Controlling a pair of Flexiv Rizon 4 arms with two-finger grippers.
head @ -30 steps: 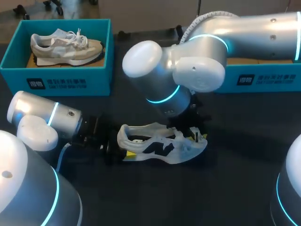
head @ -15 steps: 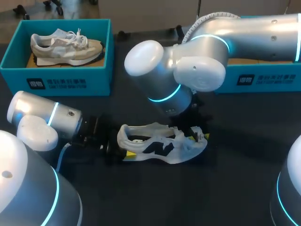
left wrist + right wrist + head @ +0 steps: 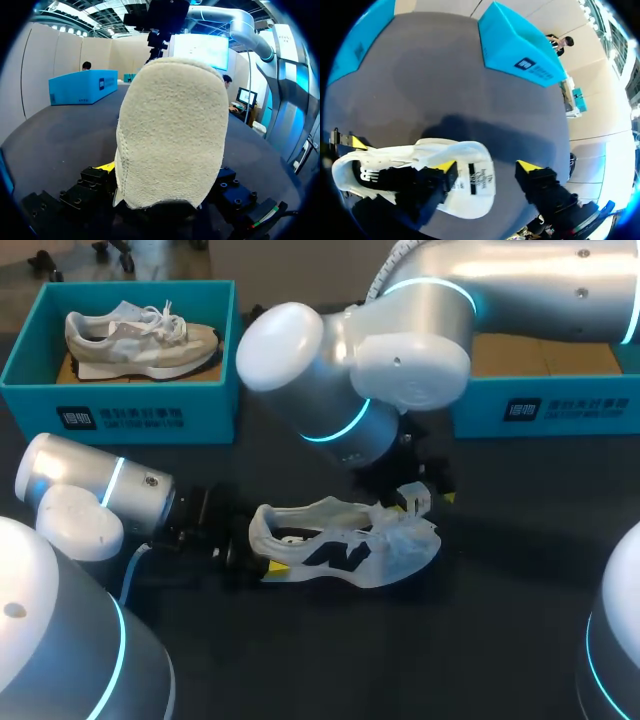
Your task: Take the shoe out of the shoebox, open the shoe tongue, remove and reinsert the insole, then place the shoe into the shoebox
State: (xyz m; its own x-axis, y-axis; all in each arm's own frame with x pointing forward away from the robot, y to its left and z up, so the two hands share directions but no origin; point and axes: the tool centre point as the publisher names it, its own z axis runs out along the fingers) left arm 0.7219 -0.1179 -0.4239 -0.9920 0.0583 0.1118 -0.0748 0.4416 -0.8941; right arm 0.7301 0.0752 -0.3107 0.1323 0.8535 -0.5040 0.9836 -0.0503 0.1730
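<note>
dark table carries the white shoe near its middle, standing on the sole with the toe to the right, well apart from the blue shoebox at the far right. the left gripper appears clamped on the heel from the left, and the right gripper hangs just over the front part with jaws apart, the tongue lying between them but not pinched. i judge the step in hand is opening the tongue; the next move calls for lifting the open right gripper away from it, toward the insole.

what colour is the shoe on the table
White shoe with a dark side logo; head view shows it best.
</note>
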